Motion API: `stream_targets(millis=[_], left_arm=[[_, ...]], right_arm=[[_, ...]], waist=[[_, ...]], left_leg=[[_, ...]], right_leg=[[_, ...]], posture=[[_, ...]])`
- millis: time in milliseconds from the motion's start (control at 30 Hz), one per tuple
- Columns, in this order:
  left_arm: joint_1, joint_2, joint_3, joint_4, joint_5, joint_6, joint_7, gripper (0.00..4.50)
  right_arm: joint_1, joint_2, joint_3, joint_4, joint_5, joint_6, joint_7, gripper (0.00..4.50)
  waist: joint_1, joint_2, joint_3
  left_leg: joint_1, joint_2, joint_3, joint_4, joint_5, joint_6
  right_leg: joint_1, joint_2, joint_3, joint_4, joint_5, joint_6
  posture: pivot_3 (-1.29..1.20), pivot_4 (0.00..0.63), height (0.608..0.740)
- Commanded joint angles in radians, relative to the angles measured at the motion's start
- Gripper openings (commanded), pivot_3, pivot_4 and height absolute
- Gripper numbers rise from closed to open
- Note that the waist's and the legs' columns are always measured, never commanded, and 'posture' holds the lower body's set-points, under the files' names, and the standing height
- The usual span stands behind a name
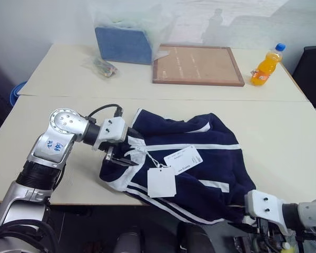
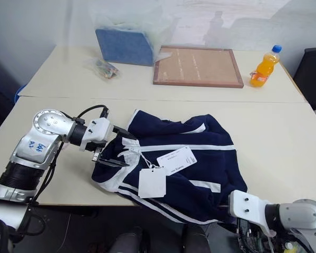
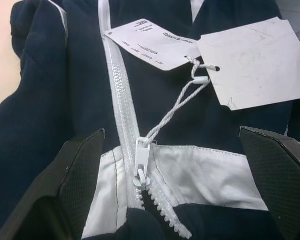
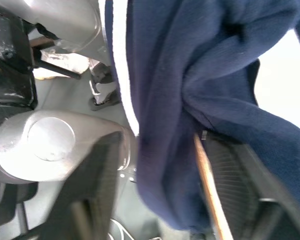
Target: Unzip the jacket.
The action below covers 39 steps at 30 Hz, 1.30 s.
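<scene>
The navy jacket (image 1: 200,158) with white stripes lies crumpled on the near table, its lower part hanging over the front edge. Two white paper tags (image 1: 161,182) hang by a cord from the white zipper pull (image 3: 141,162), which sits near the collar end of the white zipper. My left gripper (image 3: 172,132) is open at the jacket's left end, one finger on each side of the pull and touching neither it nor the cord. My right gripper (image 4: 165,135) is open below the table edge, with the hanging hem (image 4: 190,100) between its fingers, against one finger.
On the far table (image 1: 52,74) stand a blue folded cloth in a clear plastic bag (image 1: 124,42), a small packet (image 1: 102,67), a wood-framed board (image 1: 197,64) and an orange drink bottle (image 1: 266,66). A black chair (image 1: 313,68) stands at the far right.
</scene>
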<state>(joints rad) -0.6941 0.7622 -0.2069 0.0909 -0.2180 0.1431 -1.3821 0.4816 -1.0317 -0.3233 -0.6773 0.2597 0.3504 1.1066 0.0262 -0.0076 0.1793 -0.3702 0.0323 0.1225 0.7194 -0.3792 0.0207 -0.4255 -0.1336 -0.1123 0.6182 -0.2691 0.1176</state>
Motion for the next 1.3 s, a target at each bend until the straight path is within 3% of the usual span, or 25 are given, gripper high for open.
stream_targets(millis=[33,100,200,300,433,600,867,1167,1300], left_arm=[[-0.028,-0.011,-0.004,0.021,0.020,-0.046,-0.011,4.50],[-0.040,-0.027,-0.010,0.039,0.028,-0.063,-0.011,4.50],[-0.061,-0.055,-0.020,0.073,0.048,-0.094,-0.007,4.50],[-0.073,-0.073,-0.022,0.091,0.055,-0.106,-0.008,4.50],[-0.075,-0.086,-0.022,0.092,0.059,-0.109,-0.003,4.50],[-0.062,-0.081,-0.012,0.075,0.059,-0.103,0.002,4.50],[-0.038,-0.064,0.000,0.047,0.056,-0.084,0.014,4.50],[-0.031,-0.055,0.005,0.034,0.048,-0.071,0.017,4.50],[-0.037,-0.064,0.003,0.044,0.052,-0.076,0.018,4.50]], right_arm=[[-0.057,-0.018,-0.147,-0.091,0.127,0.024,0.057,3.79],[-0.135,-0.036,-0.194,-0.101,0.224,0.072,0.071,3.79],[-0.350,-0.064,-0.128,-0.056,0.270,0.117,-0.003,3.79],[-0.518,-0.046,0.085,0.021,0.079,0.033,-0.097,3.79],[-0.616,0.011,0.343,0.170,-0.230,-0.195,-0.199,3.79],[-0.702,0.140,0.488,0.322,-0.429,-0.374,-0.329,3.79],[-0.732,0.253,0.582,0.419,-0.539,-0.567,-0.404,3.79],[-0.661,0.199,0.516,0.385,-0.493,-0.650,-0.357,3.79],[-0.679,0.250,0.547,0.419,-0.527,-0.668,-0.389,3.79]], waist=[[0.000,0.000,0.000],[0.000,0.000,0.000],[-0.002,0.000,0.000],[-0.005,0.000,0.000],[-0.003,0.000,0.000],[-0.006,0.000,0.000],[-0.011,0.000,0.000],[-0.007,0.000,0.000],[-0.009,0.000,0.000]], left_leg=[[0.000,0.000,0.000,0.000,0.000,0.000],[0.000,0.000,-0.001,0.000,0.000,0.000],[0.000,0.000,-0.003,0.001,0.000,0.000],[0.001,0.001,-0.003,0.000,0.000,0.000],[-0.002,0.000,0.000,-0.001,0.000,0.000],[-0.003,0.000,0.000,0.000,0.000,0.000],[-0.002,0.000,0.000,0.000,0.001,-0.001],[-0.002,0.000,0.000,0.000,0.001,-0.001],[-0.001,0.001,0.000,0.000,0.001,-0.001]], right_leg=[[0.000,0.000,0.000,0.000,0.000,0.000],[0.000,0.000,0.000,0.000,0.000,0.000],[0.000,0.000,0.000,0.000,0.000,0.000],[0.000,0.000,0.000,0.001,0.000,0.000],[-0.002,0.000,-0.001,0.000,0.000,0.000],[-0.002,0.000,-0.001,0.000,0.000,0.000],[-0.002,0.000,-0.001,0.000,0.000,0.000],[-0.002,0.000,-0.001,0.000,0.000,0.000],[-0.001,0.000,-0.001,0.001,0.000,0.000]], posture=[[0.00,0.150,0.740],[0.00,0.150,0.740],[0.00,0.150,0.740],[0.00,0.150,0.740],[0.00,0.150,0.740],[0.00,0.150,0.740],[0.00,0.150,0.740],[0.00,0.150,0.740],[0.00,0.150,0.740]])
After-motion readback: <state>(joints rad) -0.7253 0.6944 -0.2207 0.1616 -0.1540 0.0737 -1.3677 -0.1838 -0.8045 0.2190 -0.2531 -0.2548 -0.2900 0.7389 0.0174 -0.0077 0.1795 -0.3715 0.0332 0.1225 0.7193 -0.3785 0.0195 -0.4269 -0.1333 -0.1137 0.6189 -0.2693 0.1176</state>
